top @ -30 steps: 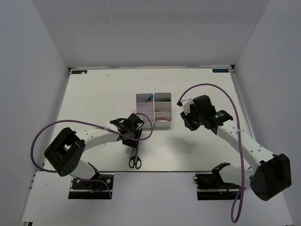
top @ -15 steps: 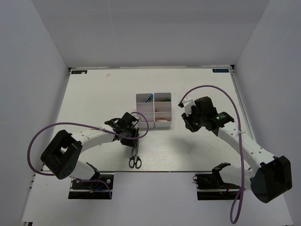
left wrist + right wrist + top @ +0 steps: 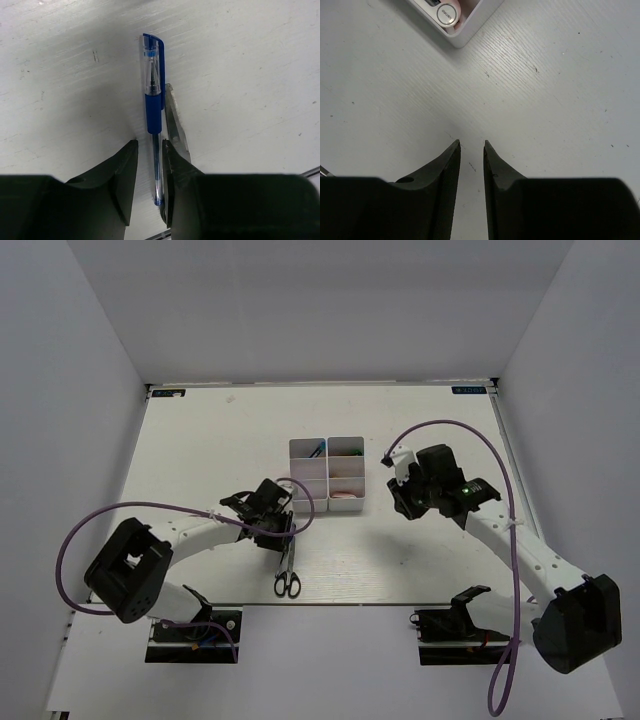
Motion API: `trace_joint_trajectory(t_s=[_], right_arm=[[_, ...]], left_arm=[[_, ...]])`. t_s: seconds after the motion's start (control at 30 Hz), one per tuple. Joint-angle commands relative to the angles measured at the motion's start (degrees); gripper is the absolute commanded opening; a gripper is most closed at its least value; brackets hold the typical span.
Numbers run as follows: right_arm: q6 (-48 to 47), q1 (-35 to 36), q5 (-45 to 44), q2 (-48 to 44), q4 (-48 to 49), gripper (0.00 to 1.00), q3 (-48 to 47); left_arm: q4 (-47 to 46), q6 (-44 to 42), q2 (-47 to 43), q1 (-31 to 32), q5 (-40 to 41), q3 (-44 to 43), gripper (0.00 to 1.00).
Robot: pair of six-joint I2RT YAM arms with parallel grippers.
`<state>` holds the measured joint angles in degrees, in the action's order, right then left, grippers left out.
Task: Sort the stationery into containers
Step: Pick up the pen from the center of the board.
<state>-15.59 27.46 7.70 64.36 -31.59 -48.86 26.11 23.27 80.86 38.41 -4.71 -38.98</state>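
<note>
A thin blue pen [image 3: 154, 100] lies flat on the table, right beside the steel blade of the black-handled scissors [image 3: 176, 125]. My left gripper [image 3: 150, 142] is low over the pen's tail end, open, one finger on each side, with a sliver of table still showing left of the barrel. The top view shows the left gripper [image 3: 283, 530] just above the scissors [image 3: 287, 578]. The containers [image 3: 328, 475], a white block of small bins, stand at mid-table with items inside. My right gripper [image 3: 471, 143] hovers over bare table, slightly open and holding nothing; its place in the top view is right of the bins [image 3: 400, 502].
A corner of the bin block [image 3: 465, 32] shows at the top of the right wrist view, with a round white-capped piece [image 3: 446, 14] in it. White walls enclose the table on three sides. Purple cables loop off both arms.
My left gripper has stayed low over the pen, its jaws narrowing around it. The right gripper has widened a little and barely shifted.
</note>
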Motion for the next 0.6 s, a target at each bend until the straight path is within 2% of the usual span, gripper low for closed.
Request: trace_joint_trajectory(t_s=[0.0,0.3,0.47,0.57], right_arm=[[0.21,-0.83,0.73,-1.52,1.62,0.29,0.70],[0.39,-1.18,1.00,-1.95,1.62,0.30,0.61],[0.39,-1.71,1.26,-2.40,1.45,0.30,0.70],[0.48,-2.06,1.70,-2.74,1.45,0.30,0.79]], left_arm=[[5.26,-1.91,2.37,1.75,7.49,0.49,0.36],[10.53,-1.12,4.30,6.93,18.41,-1.98,0.35],[10.98,-0.06,5.97,7.55,20.96,-0.49,0.35],[10.81,-0.06,6.41,7.55,21.75,0.57,0.29]])
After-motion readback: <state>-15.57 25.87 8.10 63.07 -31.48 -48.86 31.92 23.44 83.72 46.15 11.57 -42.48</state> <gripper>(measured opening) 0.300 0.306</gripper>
